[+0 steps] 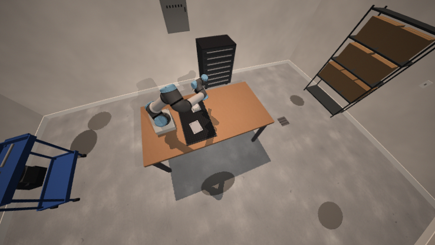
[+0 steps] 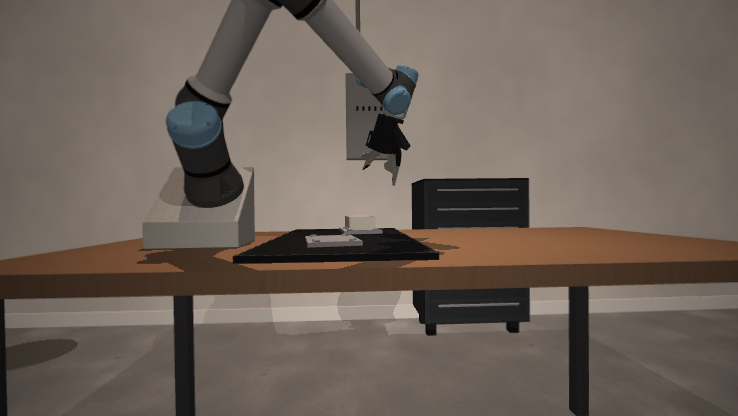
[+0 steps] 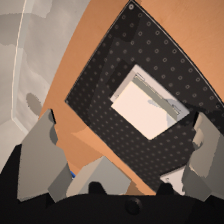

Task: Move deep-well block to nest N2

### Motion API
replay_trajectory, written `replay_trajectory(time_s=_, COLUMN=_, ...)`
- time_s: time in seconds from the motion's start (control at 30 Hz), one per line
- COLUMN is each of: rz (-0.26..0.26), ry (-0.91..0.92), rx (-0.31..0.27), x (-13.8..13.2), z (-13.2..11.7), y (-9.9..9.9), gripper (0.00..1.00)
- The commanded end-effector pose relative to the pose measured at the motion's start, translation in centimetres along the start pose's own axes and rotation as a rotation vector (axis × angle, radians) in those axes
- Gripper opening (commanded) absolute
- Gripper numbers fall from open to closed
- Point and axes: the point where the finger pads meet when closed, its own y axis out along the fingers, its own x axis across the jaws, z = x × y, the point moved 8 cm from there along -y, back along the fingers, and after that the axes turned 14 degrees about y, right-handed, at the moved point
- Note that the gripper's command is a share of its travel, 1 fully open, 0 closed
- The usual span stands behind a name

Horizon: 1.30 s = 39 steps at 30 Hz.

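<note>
The white deep-well block [image 2: 360,222] sits in nest N1 at the far end of the black perforated mat [image 2: 335,247]. It also shows in the top view [image 1: 195,107], partly under the arm, and in the middle of the wrist view [image 3: 145,109]. Nest N2 [image 2: 333,240] is a flat pale plate with nothing on it, nearer the table's front [image 1: 195,126]. My gripper [image 2: 385,167] [image 3: 123,111] hangs well above the block and slightly to its side, with fingers wide open and empty. I cannot make out the cut corner or the A1 marks.
The arm's grey plinth [image 2: 198,217] stands on the table left of the mat. A black drawer cabinet [image 2: 471,204] stands behind the table. A blue cart [image 1: 33,173] and a shelf rack [image 1: 374,58] stand far off on the floor.
</note>
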Motion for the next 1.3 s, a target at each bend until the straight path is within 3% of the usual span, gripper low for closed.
replay_trajectory(time_s=0.0, rz=-0.05, ry=-0.13, rx=0.022, x=0.1, z=-0.8, y=1.4, gripper=1.0)
replay_trajectory(time_s=0.13, rz=-0.102, ry=-0.252, rx=0.027, x=0.1, z=-1.7, y=2.7, gripper=1.0)
replay_trajectory(time_s=0.2, rz=-0.102, ry=-0.252, rx=0.027, x=0.1, z=-1.7, y=2.7, gripper=1.0)
replay_trajectory(time_s=0.5, rz=-0.223, ry=-0.527, rx=0.016, x=0.3, z=-3.8, y=5.0, gripper=1.0)
replay_trajectory(time_s=1.07, rz=-0.425, ry=-0.967, rx=-0.075, x=1.2, z=-8.1, y=7.9, gripper=1.0)
replay_trajectory(time_s=1.27, rz=-0.425, ry=-0.967, rx=-0.075, x=1.2, z=-8.1, y=7.9, gripper=1.0)
